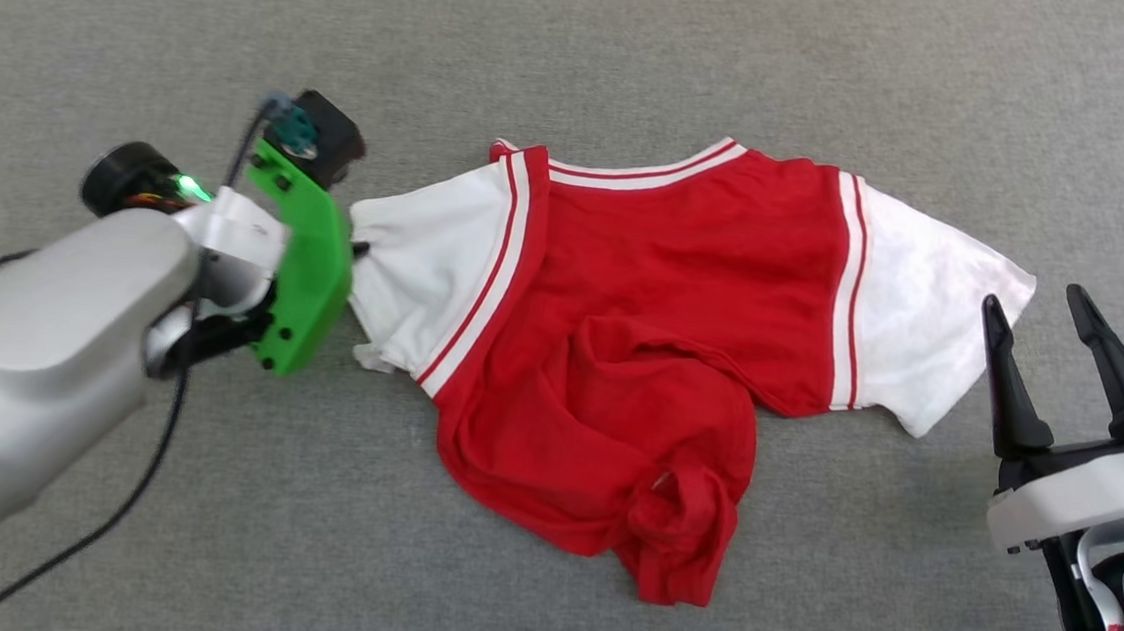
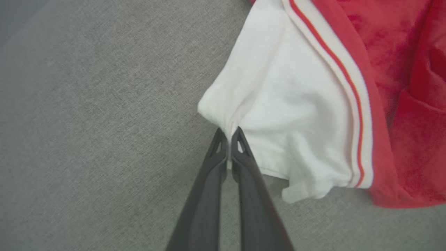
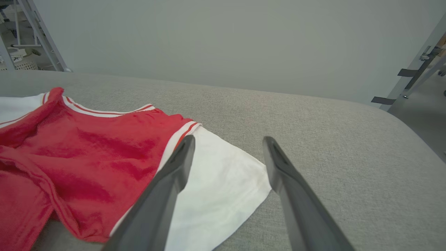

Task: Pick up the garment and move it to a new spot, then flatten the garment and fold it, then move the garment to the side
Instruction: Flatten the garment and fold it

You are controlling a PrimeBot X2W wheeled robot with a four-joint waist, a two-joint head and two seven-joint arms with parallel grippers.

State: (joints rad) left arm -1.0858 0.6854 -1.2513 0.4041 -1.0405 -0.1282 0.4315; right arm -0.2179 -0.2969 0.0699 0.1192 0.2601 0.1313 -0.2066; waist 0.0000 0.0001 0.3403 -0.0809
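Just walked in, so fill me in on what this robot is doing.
The robot is handling a red T-shirt that lies on a grey fabric surface, its lower half bunched up. The left end effector is shut on the edge of one white sleeve. The right end effector is open by the other sleeve, gripping nothing.
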